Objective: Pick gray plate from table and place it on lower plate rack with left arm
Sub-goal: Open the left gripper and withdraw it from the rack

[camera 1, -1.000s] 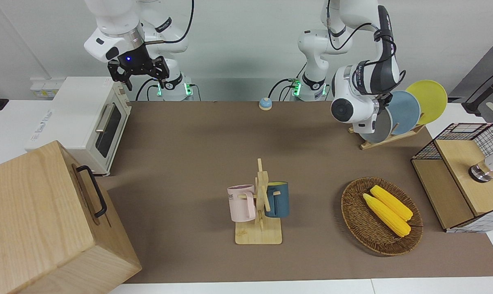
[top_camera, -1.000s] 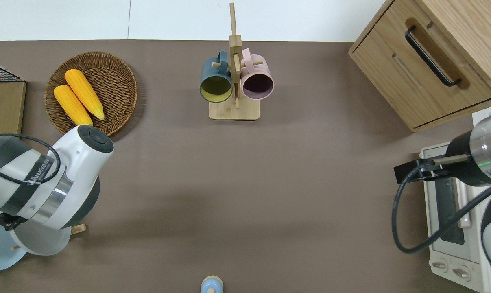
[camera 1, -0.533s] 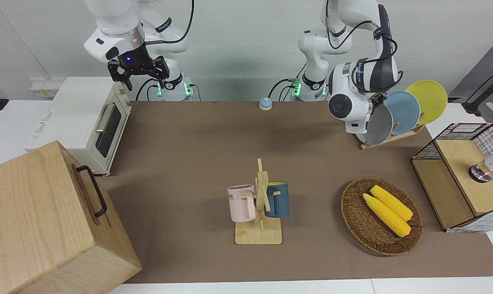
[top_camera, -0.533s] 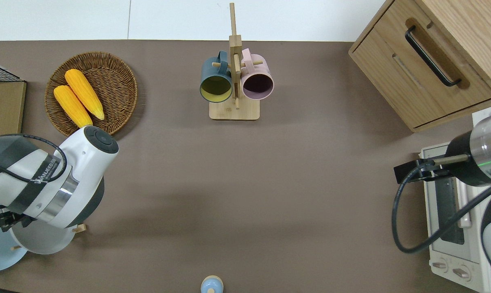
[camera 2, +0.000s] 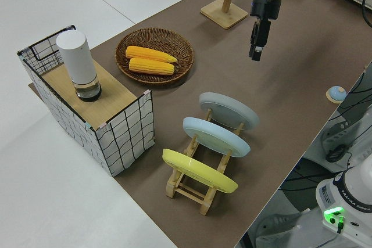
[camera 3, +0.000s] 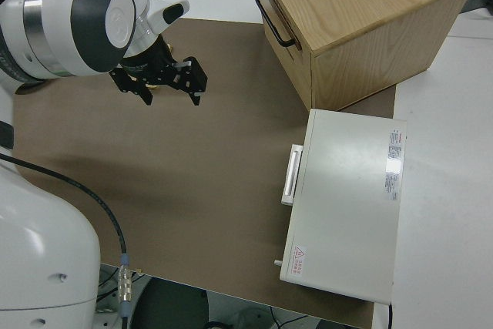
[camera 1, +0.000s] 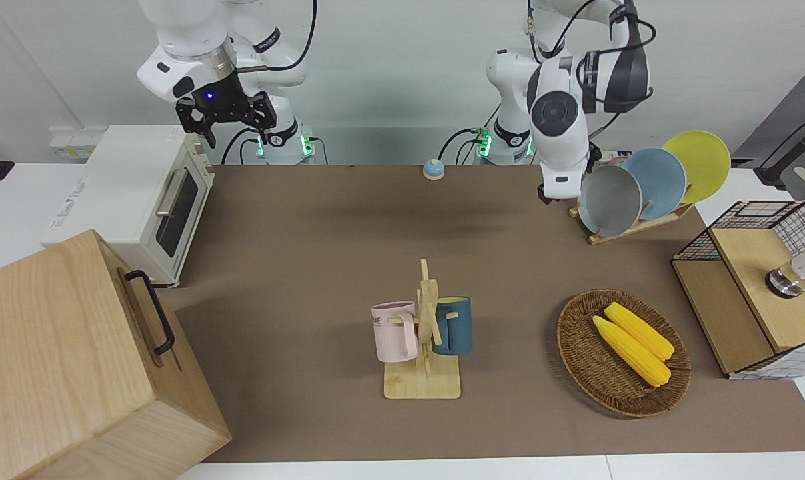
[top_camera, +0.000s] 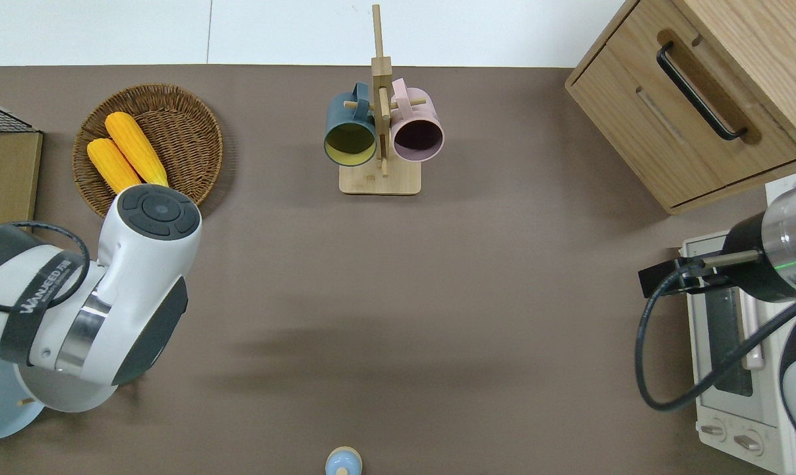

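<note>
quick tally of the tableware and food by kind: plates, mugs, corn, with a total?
Plates: 3, all on the plate rack: gray plate, light blue plate, yellow plate
Mugs: 2, on the mug stand: pink mug, dark blue mug
Corn cobs: 2, in the wicker basket
Total: 7

**Few words legible, most labels too small to read**

A black band (top_camera: 41, 298) round the left arm (top_camera: 148, 245) carries white capitals that look like "WANJEED"; the first letters are uncertain. One robot base (camera 2: 350, 200), at the table edge nearest the robots, reads "FRANKA EMIKA". The pink mug (camera 1: 394, 331) shows dark lettering ending in "ME". The white toaster oven (camera 3: 350, 198) bears a red warning triangle and printed stickers, none of them readable.
</note>
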Robot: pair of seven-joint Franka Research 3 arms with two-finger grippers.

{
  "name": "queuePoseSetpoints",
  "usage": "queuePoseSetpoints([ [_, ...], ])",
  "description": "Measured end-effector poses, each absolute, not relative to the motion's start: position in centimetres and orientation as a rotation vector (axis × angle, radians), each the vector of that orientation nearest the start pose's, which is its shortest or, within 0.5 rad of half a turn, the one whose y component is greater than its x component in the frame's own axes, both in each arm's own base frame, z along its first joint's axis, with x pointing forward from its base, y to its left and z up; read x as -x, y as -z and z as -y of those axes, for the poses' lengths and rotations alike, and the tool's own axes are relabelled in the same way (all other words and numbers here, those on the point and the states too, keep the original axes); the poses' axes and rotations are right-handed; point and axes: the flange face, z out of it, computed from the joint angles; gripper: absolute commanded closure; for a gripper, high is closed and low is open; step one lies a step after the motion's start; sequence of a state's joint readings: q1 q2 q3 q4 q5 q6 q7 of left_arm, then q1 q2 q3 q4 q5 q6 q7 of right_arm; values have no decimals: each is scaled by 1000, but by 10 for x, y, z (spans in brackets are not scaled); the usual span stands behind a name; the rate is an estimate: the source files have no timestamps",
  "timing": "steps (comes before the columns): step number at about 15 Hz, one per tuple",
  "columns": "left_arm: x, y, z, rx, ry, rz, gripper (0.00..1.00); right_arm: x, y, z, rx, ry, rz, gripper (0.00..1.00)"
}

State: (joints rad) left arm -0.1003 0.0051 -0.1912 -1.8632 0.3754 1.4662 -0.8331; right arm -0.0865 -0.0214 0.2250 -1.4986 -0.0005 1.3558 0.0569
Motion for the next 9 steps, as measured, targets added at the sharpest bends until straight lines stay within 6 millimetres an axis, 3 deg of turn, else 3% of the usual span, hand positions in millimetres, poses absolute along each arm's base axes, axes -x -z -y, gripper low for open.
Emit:
queuePoseSetpoints([
  [4, -517, -565, 110, 2680, -64, 650, 9, -520, -652, -74, 3150, -191, 128, 11],
  [9, -508, -624, 72, 2882, -46, 521, 5, -520, -652, -74, 3150, -191, 128, 11],
])
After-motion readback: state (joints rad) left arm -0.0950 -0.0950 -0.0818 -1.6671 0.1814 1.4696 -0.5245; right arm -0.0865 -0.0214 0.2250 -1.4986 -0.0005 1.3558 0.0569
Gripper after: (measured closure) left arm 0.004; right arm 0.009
